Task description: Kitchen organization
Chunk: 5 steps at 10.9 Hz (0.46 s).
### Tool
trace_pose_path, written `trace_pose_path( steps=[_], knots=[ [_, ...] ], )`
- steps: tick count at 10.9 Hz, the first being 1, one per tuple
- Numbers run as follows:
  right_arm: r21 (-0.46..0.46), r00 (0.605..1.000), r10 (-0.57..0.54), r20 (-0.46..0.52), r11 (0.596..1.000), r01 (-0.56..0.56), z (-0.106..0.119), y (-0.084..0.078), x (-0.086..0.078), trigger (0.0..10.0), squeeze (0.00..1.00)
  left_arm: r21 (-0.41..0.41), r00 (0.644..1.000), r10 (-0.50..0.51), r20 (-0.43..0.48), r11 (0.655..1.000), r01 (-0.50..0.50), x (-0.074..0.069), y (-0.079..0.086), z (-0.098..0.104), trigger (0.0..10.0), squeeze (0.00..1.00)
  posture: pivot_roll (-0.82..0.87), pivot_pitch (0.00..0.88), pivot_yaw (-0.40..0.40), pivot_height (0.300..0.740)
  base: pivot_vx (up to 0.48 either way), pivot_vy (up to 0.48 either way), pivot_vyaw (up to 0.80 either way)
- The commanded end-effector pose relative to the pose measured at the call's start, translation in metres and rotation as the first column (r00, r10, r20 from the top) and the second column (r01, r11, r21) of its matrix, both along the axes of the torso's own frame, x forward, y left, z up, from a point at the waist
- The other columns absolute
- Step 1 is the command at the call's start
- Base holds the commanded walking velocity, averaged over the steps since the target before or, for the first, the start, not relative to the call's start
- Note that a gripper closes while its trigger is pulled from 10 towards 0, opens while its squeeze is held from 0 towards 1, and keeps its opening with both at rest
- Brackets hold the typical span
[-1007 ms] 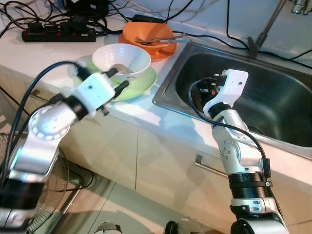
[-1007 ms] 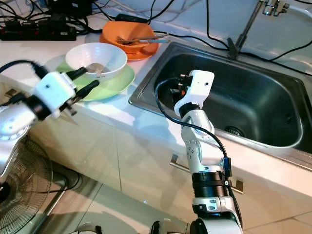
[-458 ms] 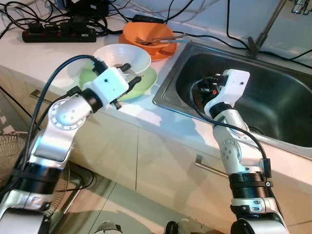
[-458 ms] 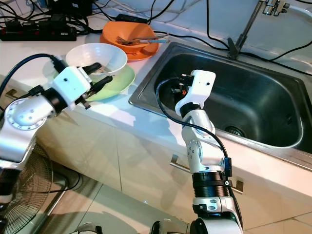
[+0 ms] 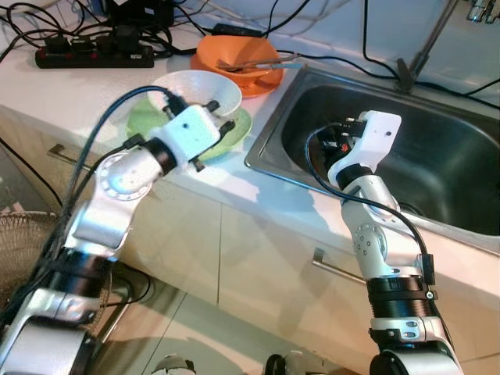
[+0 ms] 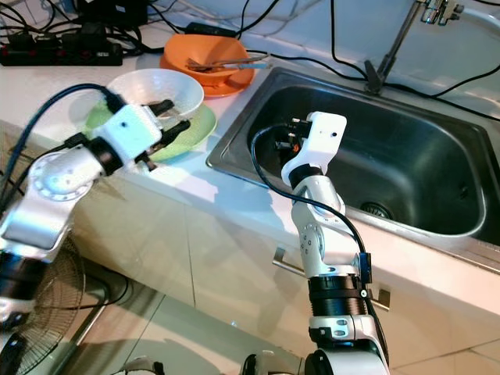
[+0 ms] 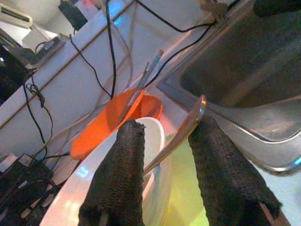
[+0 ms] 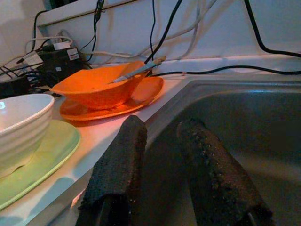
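A white bowl [image 5: 191,84] stands on a green plate [image 5: 236,130] on the counter, left of the sink. A metal spoon [image 7: 184,131] lies in the bowl with its handle sticking out over the rim. My left gripper [image 5: 219,115] is at the bowl's near rim, open, with the spoon handle between its fingers [image 7: 123,174] and close to one of them. Behind stands an orange bowl [image 5: 234,53] on an orange plate, holding cutlery. My right gripper [image 5: 339,137] hangs open and holds nothing over the left part of the steel sink [image 5: 445,164].
A black power strip [image 5: 94,55] and many cables lie at the back of the counter. The tap's pipe [image 5: 428,43] rises behind the sink. A fan [image 5: 19,242] stands on the floor at lower left, below the cabinet fronts.
My left arm has reached forward and to the right, bringing its fingers from beside the green plate up to the white bowl's rim and around the spoon handle. The right arm has stayed still.
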State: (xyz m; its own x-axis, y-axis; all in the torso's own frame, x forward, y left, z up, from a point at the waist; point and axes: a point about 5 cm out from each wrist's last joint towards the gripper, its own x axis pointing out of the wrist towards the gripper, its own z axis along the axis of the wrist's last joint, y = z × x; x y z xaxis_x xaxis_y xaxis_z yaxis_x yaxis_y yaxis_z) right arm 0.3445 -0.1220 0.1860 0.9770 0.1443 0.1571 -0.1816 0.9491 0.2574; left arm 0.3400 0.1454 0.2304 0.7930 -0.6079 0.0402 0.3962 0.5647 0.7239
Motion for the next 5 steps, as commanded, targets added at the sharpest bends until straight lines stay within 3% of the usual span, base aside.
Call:
trace_pose_path(
  steps=[1,5],
  knots=[
    [0.003,1.000,-0.017,0.008,1.000,0.017,0.0026,-0.0037,-0.0001,10.0,0.00,0.027,1.000,-0.015,0.007,1.000,0.015,0.0020,-0.0065,0.0010,10.0,0.00,-0.01,0.054,-0.069,0.719,0.000,0.000,0.00],
    [0.008,1.000,-0.027,0.006,1.000,0.027,0.0027,-0.0052,-0.0004,10.0,0.00,0.056,1.000,-0.003,0.018,0.998,0.002,0.0079,-0.0144,-0.0017,10.0,0.00,-0.02,0.061,-0.064,0.719,0.000,0.000,0.00]
  ],
)
